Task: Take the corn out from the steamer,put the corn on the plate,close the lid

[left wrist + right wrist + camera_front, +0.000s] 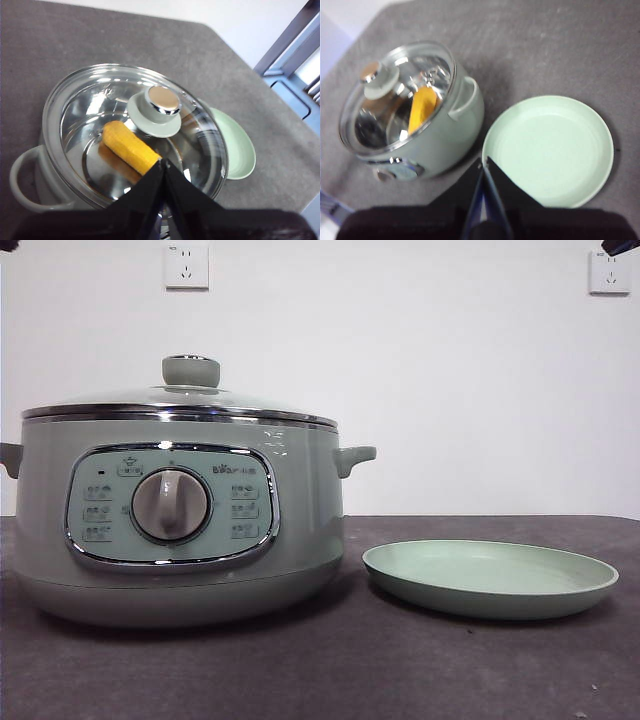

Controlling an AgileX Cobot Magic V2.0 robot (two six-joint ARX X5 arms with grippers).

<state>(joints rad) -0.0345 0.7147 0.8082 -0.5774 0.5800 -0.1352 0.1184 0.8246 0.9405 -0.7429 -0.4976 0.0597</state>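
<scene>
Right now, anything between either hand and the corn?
Yes. The lid sits closed on the steamer, covering the corn inside. Both hands, left and right, are shut above the table. The plate beside the steamer holds nothing.

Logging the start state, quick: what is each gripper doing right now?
Left gripper: shut, holding nothing, above the steamer with its lid on.
Right gripper: shut, holding nothing, above the plate.

The steamer (180,520) panel (172,505) carries a "Bear" logo, upper right of the dial (171,505); the button labels are too small to read.
</scene>
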